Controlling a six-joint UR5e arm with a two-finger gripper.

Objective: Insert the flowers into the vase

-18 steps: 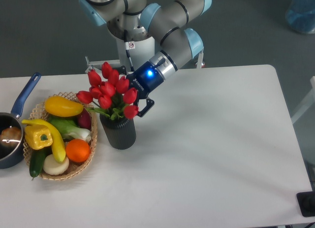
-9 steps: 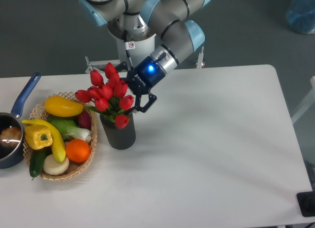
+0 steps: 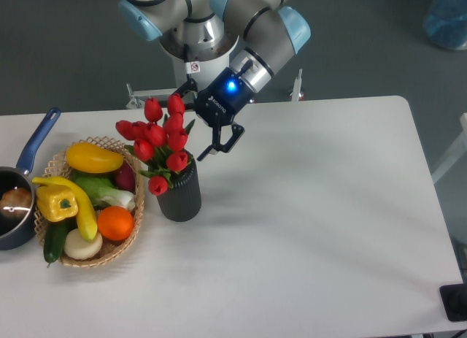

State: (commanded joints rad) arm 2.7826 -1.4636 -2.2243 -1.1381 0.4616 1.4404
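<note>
The flowers [image 3: 159, 142], red tulips with smooth oval heads and green leaves, stand in the vase [image 3: 179, 195], left of frame centre. They lean toward the upper left, and one bloom droops over the rim. The vase is a dark matte cylinder with a rounded rim, upright on the white table [image 3: 314, 206]. My gripper [image 3: 217, 130] sits just up and right of the blooms, fingers spread and released, grasping nothing. A woven basket [image 3: 130, 239] of glossy vegetables lies just left of the vase; a blue-handled pot [image 3: 20, 196] occupies the left edge.
</note>
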